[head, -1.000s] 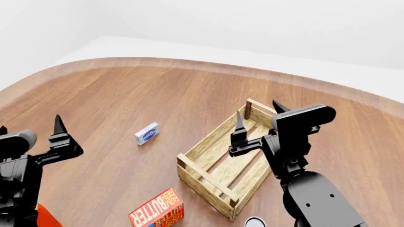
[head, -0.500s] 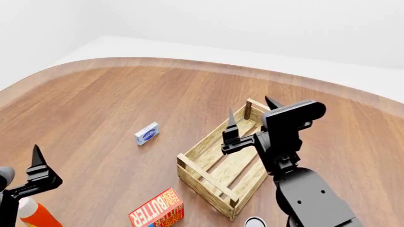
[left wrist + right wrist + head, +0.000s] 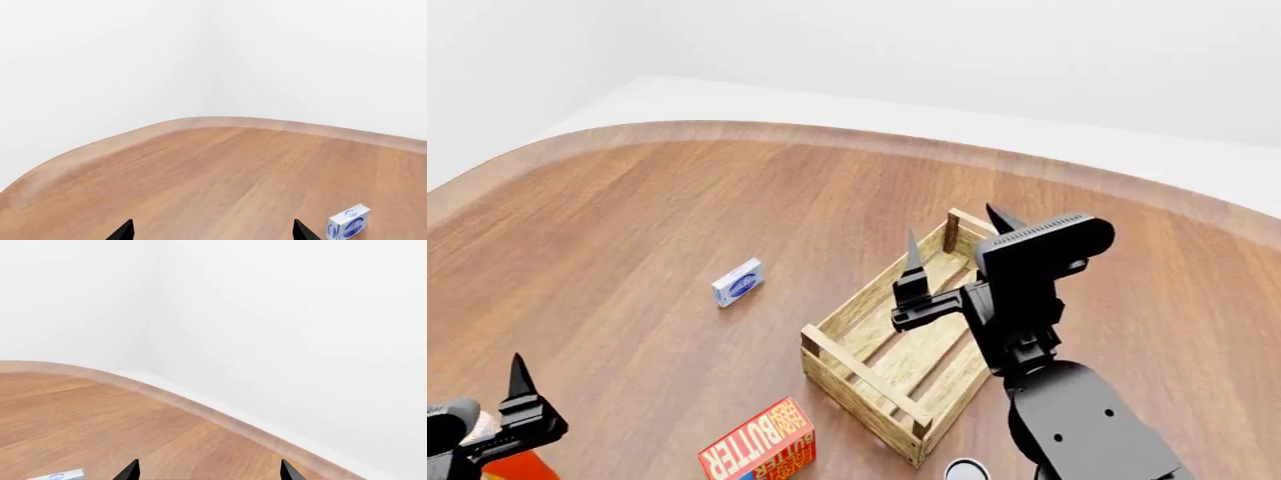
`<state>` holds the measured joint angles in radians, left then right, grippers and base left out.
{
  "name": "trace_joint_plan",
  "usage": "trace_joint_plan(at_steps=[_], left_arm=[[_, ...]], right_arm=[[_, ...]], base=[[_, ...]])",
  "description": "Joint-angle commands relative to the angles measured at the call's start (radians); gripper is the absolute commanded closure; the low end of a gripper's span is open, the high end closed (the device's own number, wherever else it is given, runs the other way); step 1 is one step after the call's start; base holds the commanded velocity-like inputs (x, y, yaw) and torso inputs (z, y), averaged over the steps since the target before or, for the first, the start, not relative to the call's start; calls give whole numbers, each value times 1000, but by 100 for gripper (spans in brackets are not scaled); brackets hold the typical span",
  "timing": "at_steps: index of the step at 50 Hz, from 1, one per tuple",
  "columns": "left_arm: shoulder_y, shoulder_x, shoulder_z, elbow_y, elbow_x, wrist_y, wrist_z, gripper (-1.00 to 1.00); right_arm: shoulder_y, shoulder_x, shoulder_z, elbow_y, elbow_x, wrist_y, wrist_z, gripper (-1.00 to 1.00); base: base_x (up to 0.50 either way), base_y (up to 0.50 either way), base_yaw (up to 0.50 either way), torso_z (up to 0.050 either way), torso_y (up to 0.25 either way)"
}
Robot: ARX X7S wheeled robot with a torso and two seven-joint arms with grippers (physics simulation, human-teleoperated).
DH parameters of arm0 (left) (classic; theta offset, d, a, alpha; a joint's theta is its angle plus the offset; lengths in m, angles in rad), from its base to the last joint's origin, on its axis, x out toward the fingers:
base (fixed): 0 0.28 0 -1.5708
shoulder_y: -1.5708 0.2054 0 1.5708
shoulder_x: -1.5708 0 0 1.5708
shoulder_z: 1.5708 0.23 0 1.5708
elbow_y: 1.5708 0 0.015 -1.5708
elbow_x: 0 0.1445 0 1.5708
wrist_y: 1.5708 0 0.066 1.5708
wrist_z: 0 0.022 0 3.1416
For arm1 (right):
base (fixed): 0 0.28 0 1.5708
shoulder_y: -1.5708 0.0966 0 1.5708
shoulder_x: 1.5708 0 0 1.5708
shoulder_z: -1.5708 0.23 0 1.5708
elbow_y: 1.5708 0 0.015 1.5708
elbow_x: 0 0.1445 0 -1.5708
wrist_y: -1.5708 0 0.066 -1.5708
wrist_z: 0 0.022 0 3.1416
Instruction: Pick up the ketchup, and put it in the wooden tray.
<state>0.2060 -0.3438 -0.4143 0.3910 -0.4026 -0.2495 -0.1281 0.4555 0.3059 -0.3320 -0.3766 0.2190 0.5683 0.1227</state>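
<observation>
Red butter box (image 3: 758, 441) beside wooden tray (image 3: 902, 335).

wooden tray (image 3: 888, 355) interior bare — butter box (image 3: 758, 441) beside

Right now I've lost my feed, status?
Both grippers open, empty: left low by ketchup, right over tray. Ketchup ungrasped, at view's edge. Butter box between ketchup and tray.

The robot is matte black throughout. The right arm (image 3: 1081, 420) is a thick rounded cylinder narrowing to a jointed wrist, topped by a boxy housing with a finely ribbed upper edge. Each end effector (image 3: 950, 240) carries slim, pointed, blade-like black fingers (image 3: 301, 231)
</observation>
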Motion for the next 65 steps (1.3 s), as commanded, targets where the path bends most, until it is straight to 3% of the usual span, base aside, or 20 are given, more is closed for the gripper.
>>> trace_joint_plan(at_steps=[1,65], left_arm=[[10,17,2,-64,24,44,3,-100],[-91,32,52,-386,98,110,-29,-100]], right_arm=[[-9,8,-4,-33,2,21,12,-100],[12,31,-17,-108,15,103,50,-100]], base=[[0,0,0,0,0],[0,0,0,0,0]])
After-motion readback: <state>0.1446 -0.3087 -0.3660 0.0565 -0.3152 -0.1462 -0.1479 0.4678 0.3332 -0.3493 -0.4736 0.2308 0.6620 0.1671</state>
